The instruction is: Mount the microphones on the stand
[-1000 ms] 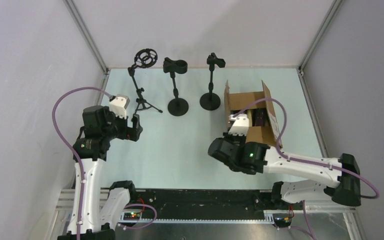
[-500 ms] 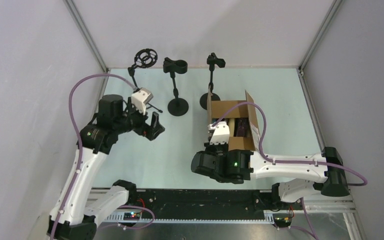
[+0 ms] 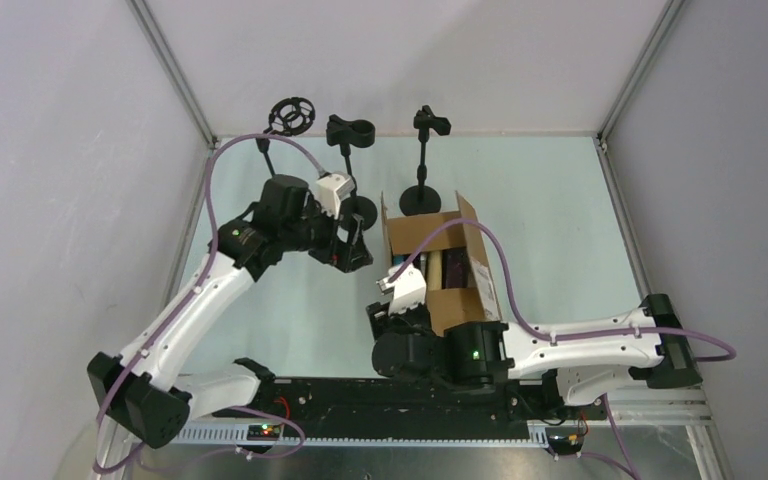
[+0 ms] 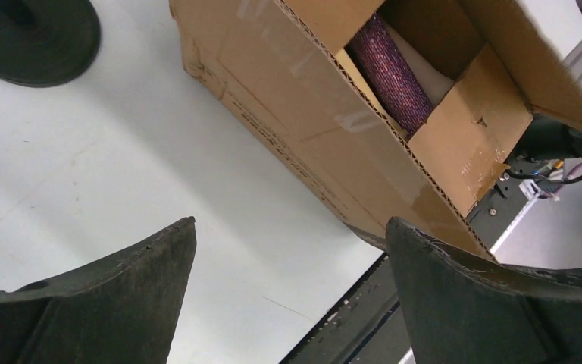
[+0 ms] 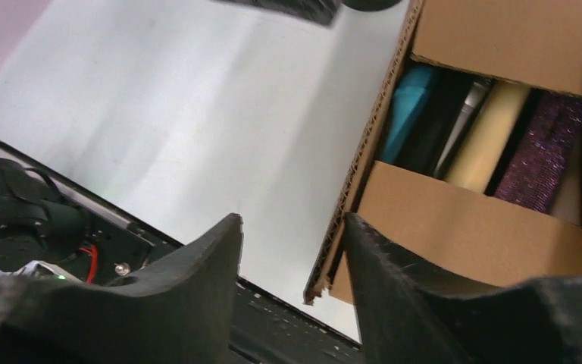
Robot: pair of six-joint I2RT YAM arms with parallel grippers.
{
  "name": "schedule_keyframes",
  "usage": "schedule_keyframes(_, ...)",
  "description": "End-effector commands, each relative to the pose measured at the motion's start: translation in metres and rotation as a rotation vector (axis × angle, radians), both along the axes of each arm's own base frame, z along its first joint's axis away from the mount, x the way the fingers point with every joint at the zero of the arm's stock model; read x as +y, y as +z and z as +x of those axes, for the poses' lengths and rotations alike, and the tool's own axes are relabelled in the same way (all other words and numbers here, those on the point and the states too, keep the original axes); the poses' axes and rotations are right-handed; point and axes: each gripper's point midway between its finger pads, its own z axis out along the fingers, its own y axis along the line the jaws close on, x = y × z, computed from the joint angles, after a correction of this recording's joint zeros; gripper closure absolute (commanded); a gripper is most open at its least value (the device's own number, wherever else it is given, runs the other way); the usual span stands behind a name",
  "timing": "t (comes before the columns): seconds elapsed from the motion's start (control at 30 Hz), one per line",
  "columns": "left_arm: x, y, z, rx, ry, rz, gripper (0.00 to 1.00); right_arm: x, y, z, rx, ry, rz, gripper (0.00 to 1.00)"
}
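Note:
Several microphones lie in the open cardboard box (image 3: 465,300): a glittery purple one (image 5: 542,155), a cream one (image 5: 496,133), a silver-grey one (image 5: 466,106) and a blue one (image 5: 409,106). The purple microphone (image 4: 394,76) also shows in the left wrist view. Three black stands wait at the back: a ring-mount tripod (image 3: 290,115), a middle clip stand (image 3: 350,132) and a right clip stand (image 3: 428,125). My left gripper (image 3: 355,245) (image 4: 289,221) hangs open just left of the box. My right gripper (image 3: 396,305) (image 5: 292,218) is open at the box's near left corner, the cardboard edge between its fingers.
The box's flaps (image 4: 500,53) stand up around the microphones. A round stand base (image 4: 34,34) sits close behind my left gripper. The black rail (image 3: 380,395) runs along the table's near edge. Grey walls close in on the left, back and right.
The box has slid left and nearer with my right gripper, whose jaws have now come apart off the cardboard. My left arm has swung right, up to the box.

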Motion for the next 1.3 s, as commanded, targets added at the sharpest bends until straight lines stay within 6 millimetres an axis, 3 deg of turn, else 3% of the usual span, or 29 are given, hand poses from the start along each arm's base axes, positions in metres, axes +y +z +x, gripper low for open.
schedule_keyframes(0.0,-0.022,0.007,-0.004,0.026,-0.016,-0.054,0.02,0.017,0.037,0.000,-0.037,0.028,0.096,0.38)
schedule_keyframes(0.17,-0.032,0.005,-0.002,0.047,-0.013,-0.059,0.02,-0.014,0.062,0.005,-0.070,0.004,0.111,0.34)
schedule_keyframes(0.27,-0.041,0.009,0.002,0.068,-0.018,-0.078,0.02,-0.049,0.087,0.014,-0.113,-0.052,0.143,0.33)
schedule_keyframes(0.4,-0.056,0.011,0.007,0.098,-0.033,-0.090,0.02,-0.095,0.102,0.025,-0.148,-0.126,0.145,0.34)
schedule_keyframes(0.57,-0.073,0.034,0.013,0.088,-0.054,-0.134,0.02,-0.138,0.100,0.038,-0.143,-0.198,0.109,0.34)
schedule_keyframes(0.7,-0.092,0.031,0.006,0.087,-0.104,-0.111,0.02,-0.165,0.074,0.061,-0.036,-0.309,0.042,0.33)
schedule_keyframes(0.8,-0.104,0.022,0.005,0.081,-0.124,-0.073,0.02,-0.170,0.059,0.068,0.018,-0.326,-0.002,0.31)
schedule_keyframes(0.93,-0.115,-0.006,0.006,0.098,-0.132,0.005,0.02,-0.166,0.053,0.073,0.033,-0.323,-0.024,0.30)
schedule_keyframes(1.07,-0.104,-0.022,0.011,0.072,-0.101,0.078,0.02,-0.160,0.042,0.077,0.053,-0.313,-0.062,0.29)
schedule_keyframes(1.27,-0.073,-0.011,0.013,-0.060,-0.053,0.139,0.02,-0.153,0.026,0.089,0.072,-0.307,-0.111,0.29)
